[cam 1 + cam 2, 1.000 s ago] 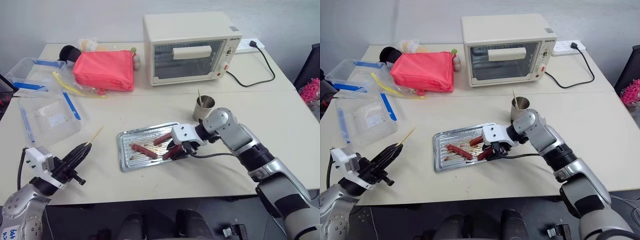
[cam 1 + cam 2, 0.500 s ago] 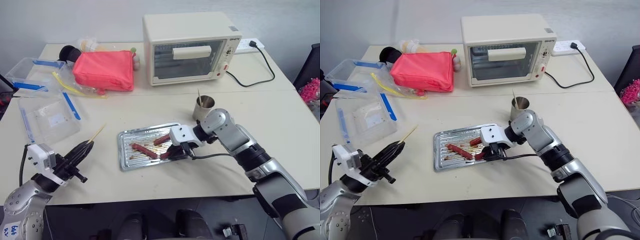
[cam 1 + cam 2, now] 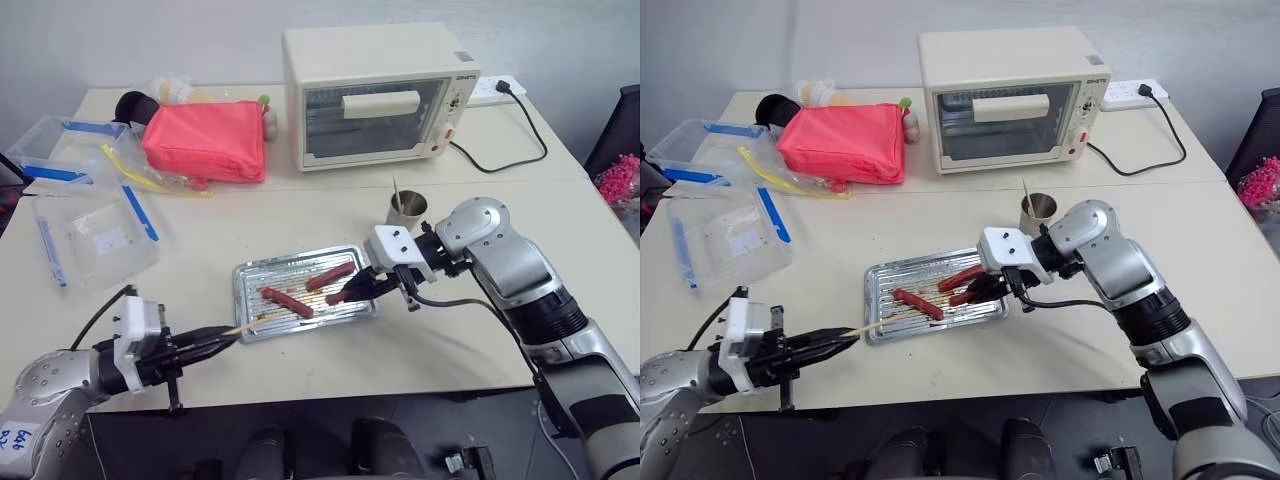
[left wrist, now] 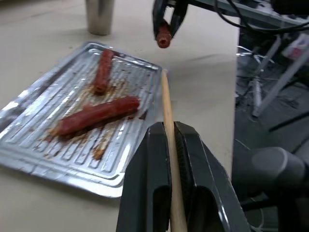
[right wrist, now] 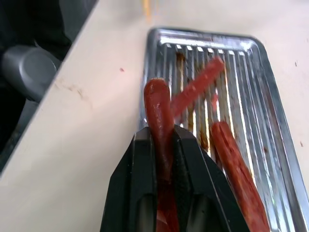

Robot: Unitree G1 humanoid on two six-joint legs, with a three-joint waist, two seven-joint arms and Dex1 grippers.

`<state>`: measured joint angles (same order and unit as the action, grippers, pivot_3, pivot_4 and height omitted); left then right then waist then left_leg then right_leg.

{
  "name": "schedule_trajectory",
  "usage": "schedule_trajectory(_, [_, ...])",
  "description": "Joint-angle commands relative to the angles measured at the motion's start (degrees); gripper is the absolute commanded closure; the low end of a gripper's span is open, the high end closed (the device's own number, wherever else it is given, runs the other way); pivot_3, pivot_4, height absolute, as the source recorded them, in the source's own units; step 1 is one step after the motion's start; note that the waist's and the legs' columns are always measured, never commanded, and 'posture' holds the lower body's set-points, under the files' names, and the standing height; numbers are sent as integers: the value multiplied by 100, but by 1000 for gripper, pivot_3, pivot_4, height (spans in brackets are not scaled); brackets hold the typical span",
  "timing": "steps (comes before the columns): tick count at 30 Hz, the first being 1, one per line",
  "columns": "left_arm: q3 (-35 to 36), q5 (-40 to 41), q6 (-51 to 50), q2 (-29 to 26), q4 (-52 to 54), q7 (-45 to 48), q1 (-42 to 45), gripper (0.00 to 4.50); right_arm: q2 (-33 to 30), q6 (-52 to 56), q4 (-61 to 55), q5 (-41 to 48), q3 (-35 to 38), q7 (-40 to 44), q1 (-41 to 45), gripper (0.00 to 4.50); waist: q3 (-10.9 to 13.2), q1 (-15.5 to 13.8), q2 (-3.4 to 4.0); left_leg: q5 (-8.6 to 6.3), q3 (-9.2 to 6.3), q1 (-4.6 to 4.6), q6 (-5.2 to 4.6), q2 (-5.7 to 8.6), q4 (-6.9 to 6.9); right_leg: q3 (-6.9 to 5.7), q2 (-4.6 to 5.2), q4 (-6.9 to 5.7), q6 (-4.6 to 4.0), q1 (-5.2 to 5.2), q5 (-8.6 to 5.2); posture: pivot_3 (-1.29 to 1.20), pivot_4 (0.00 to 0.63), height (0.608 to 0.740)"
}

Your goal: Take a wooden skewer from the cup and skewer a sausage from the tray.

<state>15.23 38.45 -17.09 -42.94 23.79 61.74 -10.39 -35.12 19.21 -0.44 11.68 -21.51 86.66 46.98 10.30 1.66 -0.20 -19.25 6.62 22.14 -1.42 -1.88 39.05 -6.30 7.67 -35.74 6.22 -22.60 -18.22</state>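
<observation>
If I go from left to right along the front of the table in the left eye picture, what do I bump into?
Left end effector → wooden skewer → tray → sausage held by the right end effector.

Bare table [image 3: 300, 215] open between tray [image 3: 250, 275] and toaster oven [image 3: 380, 95], cup [image 3: 407, 208] (just beside tray) blocking its right corner

The left gripper [image 3: 215, 338] lies low and nearly level over the table's front edge, its fingers [image 4: 152, 181] pinched together on the wooden skewer [image 4: 166, 113]. The right arm bends in from the right, its gripper [image 3: 352, 291] angled downward with fingers [image 5: 142, 181] clamping the sausage [image 5: 158, 108].
</observation>
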Motion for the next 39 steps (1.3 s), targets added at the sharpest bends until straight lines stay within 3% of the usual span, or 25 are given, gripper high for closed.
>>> schedule_trajectory(1, [-124,79,-16,58,-5,44,249,4500,-7,229,-414,249,87,32,6,4357,0,-2,0,0,1,1,0,2,0,0,0,0,0,0,0,0,150,740])
schedule_trajectory(25, [-560,-235,197,415,-345,167,730,4500,224,569,-634,264,-121,-159,40,4357,0,-6,0,2,5,1,-4,7,2,-19,-9,-5,0,-1,0,0,150,740])
schedule_trajectory(39, [-459,-245,178,346,-317,210,647,4500,-72,223,-239,100,-52,-69,-43,4357,0,-5,0,2,5,1,-4,5,3,-19,-8,-5,0,-2,0,0,150,740])
